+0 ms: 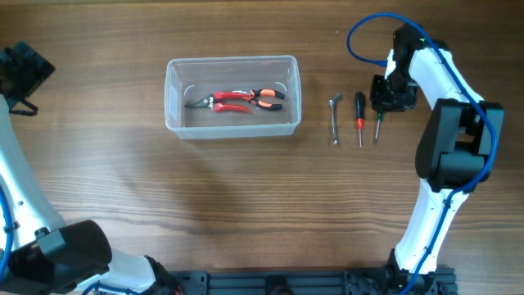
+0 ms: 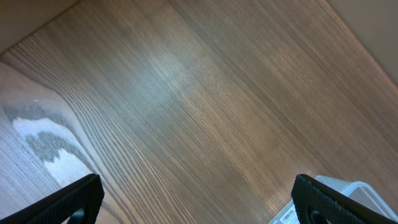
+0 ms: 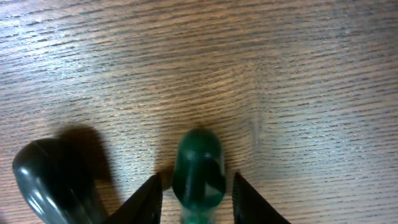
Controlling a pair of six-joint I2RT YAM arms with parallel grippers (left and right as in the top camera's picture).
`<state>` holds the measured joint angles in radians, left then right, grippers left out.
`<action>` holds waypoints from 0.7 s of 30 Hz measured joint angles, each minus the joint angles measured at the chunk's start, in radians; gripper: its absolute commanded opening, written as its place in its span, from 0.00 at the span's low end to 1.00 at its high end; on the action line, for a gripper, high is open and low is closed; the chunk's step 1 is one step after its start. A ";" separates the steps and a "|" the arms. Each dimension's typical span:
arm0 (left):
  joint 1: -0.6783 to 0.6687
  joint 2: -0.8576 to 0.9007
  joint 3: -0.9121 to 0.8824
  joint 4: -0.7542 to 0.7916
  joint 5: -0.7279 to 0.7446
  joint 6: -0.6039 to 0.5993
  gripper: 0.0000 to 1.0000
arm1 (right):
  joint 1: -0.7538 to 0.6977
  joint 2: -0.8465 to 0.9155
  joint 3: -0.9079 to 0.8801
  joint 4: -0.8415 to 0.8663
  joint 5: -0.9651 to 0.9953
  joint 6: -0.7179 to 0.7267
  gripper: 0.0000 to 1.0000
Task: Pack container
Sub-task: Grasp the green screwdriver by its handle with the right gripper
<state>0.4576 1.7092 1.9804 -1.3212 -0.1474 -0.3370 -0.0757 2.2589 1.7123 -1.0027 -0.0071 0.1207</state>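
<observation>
The clear plastic container [image 1: 232, 60] sits at the table's middle left and holds red-handled pliers [image 1: 227, 102] and orange-and-black pliers [image 1: 264, 97]. To its right lie a small wrench [image 1: 335, 117], a black-and-red screwdriver [image 1: 359, 115] and a green screwdriver [image 1: 377, 127]. My right gripper [image 1: 386, 94] is low over the green screwdriver. In the right wrist view its fingers [image 3: 198, 194] straddle the green handle [image 3: 198, 163] with a small gap on each side. My left gripper [image 1: 20, 70] is open and empty at the far left, its fingers [image 2: 199, 199] over bare wood.
The black handle of the other screwdriver [image 3: 53, 180] lies close to the left of my right fingers. A pale plastic corner shows at the lower right of the left wrist view. The arm bases stand along the front edge.
</observation>
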 measured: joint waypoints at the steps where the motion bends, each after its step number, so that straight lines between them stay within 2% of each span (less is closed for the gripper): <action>1: 0.000 0.000 0.000 0.000 0.000 0.000 1.00 | 0.000 0.000 0.000 -0.001 0.001 -0.002 0.09; 10: 0.000 0.000 0.000 0.000 0.000 0.000 1.00 | 0.000 -0.004 -0.003 -0.017 -0.004 0.010 0.04; 21: 0.000 0.000 0.000 0.000 0.000 0.000 1.00 | 0.000 -0.013 -0.005 -0.037 -0.016 0.010 0.04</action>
<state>0.4576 1.7092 1.9804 -1.3216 -0.1474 -0.3370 -0.0753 2.2463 1.7077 -1.0397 -0.0227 0.1307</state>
